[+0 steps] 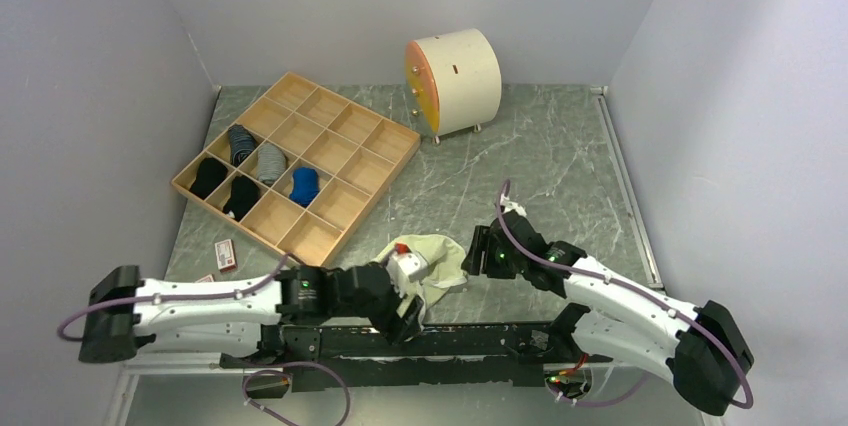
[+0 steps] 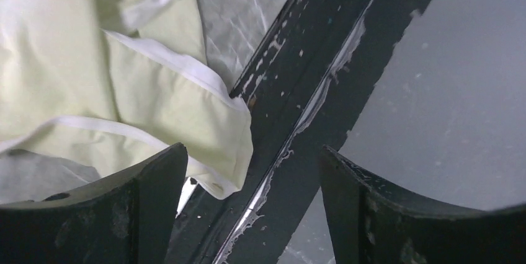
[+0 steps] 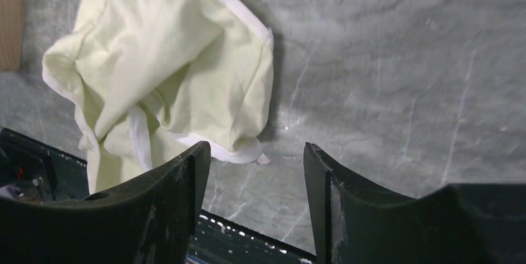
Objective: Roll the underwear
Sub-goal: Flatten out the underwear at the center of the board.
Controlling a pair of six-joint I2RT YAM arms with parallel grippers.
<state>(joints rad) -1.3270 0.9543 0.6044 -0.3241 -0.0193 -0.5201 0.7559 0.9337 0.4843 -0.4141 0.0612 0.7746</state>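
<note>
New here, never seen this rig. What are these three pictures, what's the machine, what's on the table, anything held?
Two robot arms, bolted side by side, each end in a two-finger gripper. The wide picture comes from a fixed camera above and behind them. The other two come from a camera on each wrist; the dark shapes at the bottom are that gripper's own fingers. On the table lie crumpled yellow underwear, a wooden tray with socks in some compartments, a round drum at the back and small cards by the tray. The left gripper is at the underwear's near edge, the right gripper beside it. Both are open; nothing is held.
</note>
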